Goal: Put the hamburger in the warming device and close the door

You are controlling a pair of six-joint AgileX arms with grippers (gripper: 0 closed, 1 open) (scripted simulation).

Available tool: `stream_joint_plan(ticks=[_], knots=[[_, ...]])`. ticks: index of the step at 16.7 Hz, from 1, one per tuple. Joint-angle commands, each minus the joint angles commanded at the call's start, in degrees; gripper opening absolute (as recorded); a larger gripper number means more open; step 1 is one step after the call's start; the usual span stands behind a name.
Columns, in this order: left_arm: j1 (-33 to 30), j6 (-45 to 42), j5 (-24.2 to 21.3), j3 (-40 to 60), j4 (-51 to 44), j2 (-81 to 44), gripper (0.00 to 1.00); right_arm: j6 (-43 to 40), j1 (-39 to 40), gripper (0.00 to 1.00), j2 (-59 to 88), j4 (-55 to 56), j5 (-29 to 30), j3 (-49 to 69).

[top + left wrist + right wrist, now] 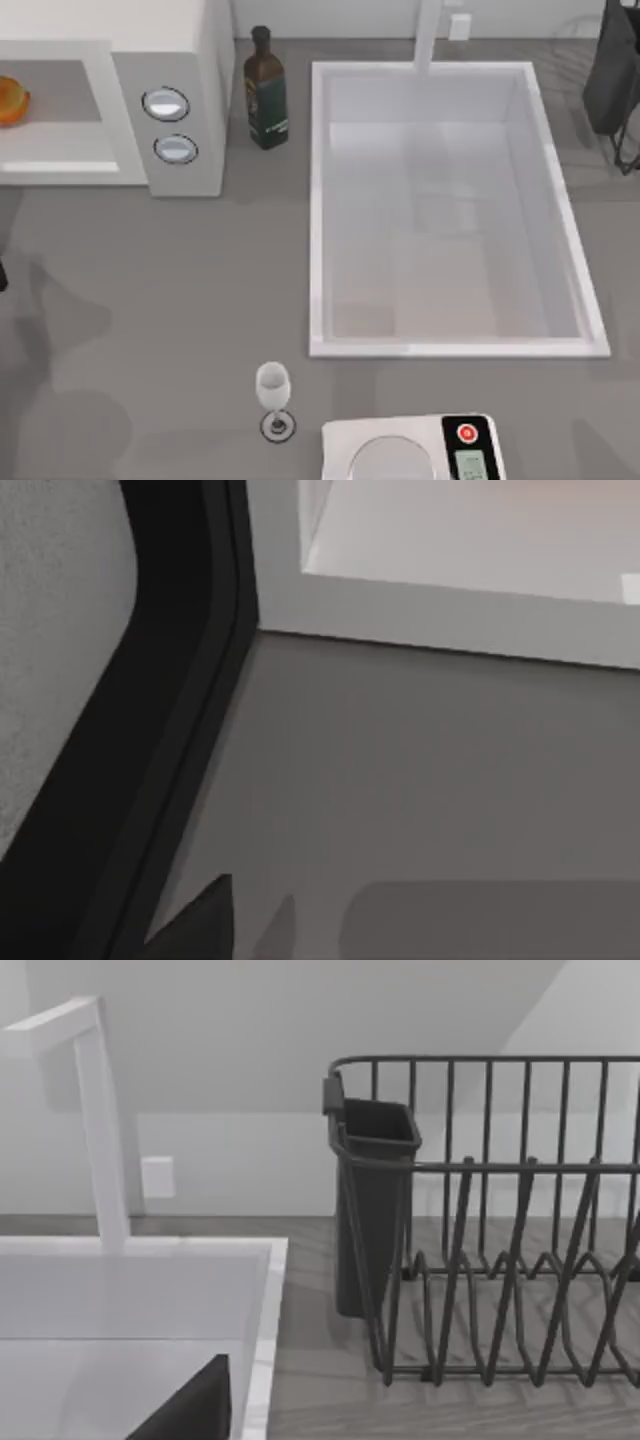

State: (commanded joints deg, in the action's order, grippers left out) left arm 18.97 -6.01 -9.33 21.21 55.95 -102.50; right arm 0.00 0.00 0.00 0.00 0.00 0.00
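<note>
Already the hamburger [10,101] sits inside the warming device [170,60]; gripper states unclear.

Counter clutter around a white sink

A dark bottle [266,90] stands just left of the sink [450,350]; a wine glass [273,388] and a white digital scale [415,450] sit near the front edge; a dish rack [500,1220] stands beside the faucet [100,1120].

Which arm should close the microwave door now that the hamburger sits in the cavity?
Left, probably. The hamburger already lies inside the microwave at the table's left edge, and the left wrist view looks at the counter beside a white frame. The right arm hangs far right by the dish rack.
</note>
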Motion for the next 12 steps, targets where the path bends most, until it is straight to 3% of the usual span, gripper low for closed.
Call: stream_joint_plan(ticks=[8,12], knots=[[0.0,0.2,0.1,4.0,-25.1,17.7,1.0,0.0,0.0,1.0,0.0,0.0,0.0,0.0],[0.0,0.2,0.2,6.0,-32.1,24.2,1.0,0.0,0.0,1.0,0.0,0.0,0.0,0.0]])
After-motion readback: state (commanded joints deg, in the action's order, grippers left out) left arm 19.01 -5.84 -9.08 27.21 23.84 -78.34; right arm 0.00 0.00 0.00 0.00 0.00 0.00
